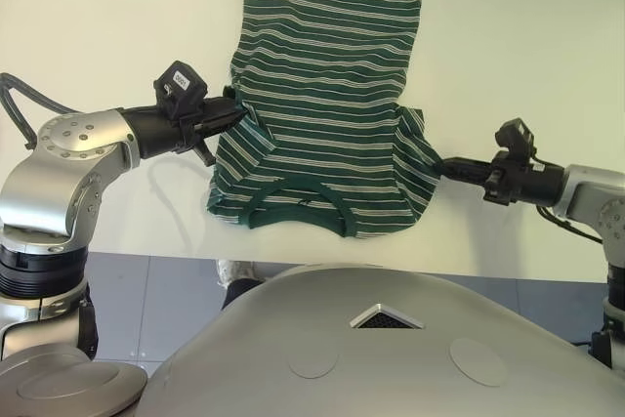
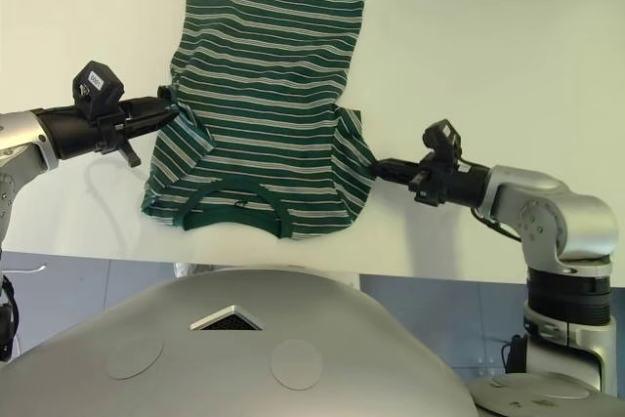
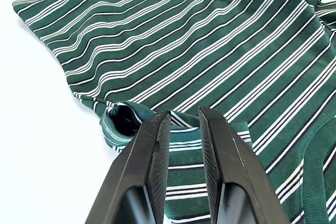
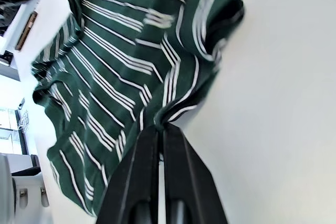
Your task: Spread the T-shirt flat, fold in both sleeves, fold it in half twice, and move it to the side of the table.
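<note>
Left gripper — seen up close — was open a little over one T-shirt sleeve; right gripper pinched the other.

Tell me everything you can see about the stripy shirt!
The T-shirt is dark green with thin white stripes, soft knit cloth by the look. It lies on the white table, mostly spread but rumpled, collar towards the robot, hem at the far side. The left sleeve is folded in. The right gripper pinches the cloth at one sleeve; the left gripper, slightly open, sits at the other sleeve.
</note>
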{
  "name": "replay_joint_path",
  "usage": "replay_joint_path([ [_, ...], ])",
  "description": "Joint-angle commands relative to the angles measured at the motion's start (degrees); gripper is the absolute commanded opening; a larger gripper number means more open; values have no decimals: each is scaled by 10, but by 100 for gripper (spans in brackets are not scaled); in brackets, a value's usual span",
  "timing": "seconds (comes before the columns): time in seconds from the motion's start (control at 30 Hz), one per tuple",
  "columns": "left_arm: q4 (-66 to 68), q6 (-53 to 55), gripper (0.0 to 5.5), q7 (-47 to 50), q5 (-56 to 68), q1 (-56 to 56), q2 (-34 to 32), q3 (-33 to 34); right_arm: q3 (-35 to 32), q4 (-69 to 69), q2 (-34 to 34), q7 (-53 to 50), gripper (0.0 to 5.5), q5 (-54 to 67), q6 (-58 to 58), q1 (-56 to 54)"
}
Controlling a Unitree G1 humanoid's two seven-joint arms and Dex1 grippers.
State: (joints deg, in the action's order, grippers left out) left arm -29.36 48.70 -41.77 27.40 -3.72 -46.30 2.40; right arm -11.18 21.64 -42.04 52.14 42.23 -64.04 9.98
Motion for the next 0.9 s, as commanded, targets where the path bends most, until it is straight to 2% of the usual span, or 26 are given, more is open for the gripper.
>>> replay_joint_path([
  [0.03, 7, 8, 97, 8, -1, 16, 5, -6, 55, 36, 25, -31, 1, 21, -33, -60],
  [0.17, 25, 8, 97, -6, -6, 60, -3, -21, 202, -1, 142, -108, 1, -24, -30, -144],
  [0.27, 31, 5, 97, -12, -11, 64, -8, -30, 243, -27, 195, -147, 1, -42, -30, -171],
  [0.37, 34, -3, 97, -14, -24, 66, -11, -42, 249, -24, 186, -157, 66, -53, -25, -168],
  [0.47, 23, -60, 148, -36, -54, 42, -38, -47, 242, 40, 116, -120, 124, -43, -18, -150],
  [0.57, 61, -252, 197, -94, -149, -12, -111, -53, 247, 132, -32, -37, 166, -141, 157, -95],
  [0.67, 236, -620, 267, -89, -333, -42, -203, -92, 260, 105, -143, 26, 166, -324, 490, -28],
  [0.77, 374, -846, 267, -53, -423, -49, -233, -123, 294, 32, -159, 18, 166, -427, 710, 17],
  [0.9, 457, -1010, 267, -9, -468, -54, -216, -139, 311, -7, -152, -13, 166, -494, 846, 59],
])
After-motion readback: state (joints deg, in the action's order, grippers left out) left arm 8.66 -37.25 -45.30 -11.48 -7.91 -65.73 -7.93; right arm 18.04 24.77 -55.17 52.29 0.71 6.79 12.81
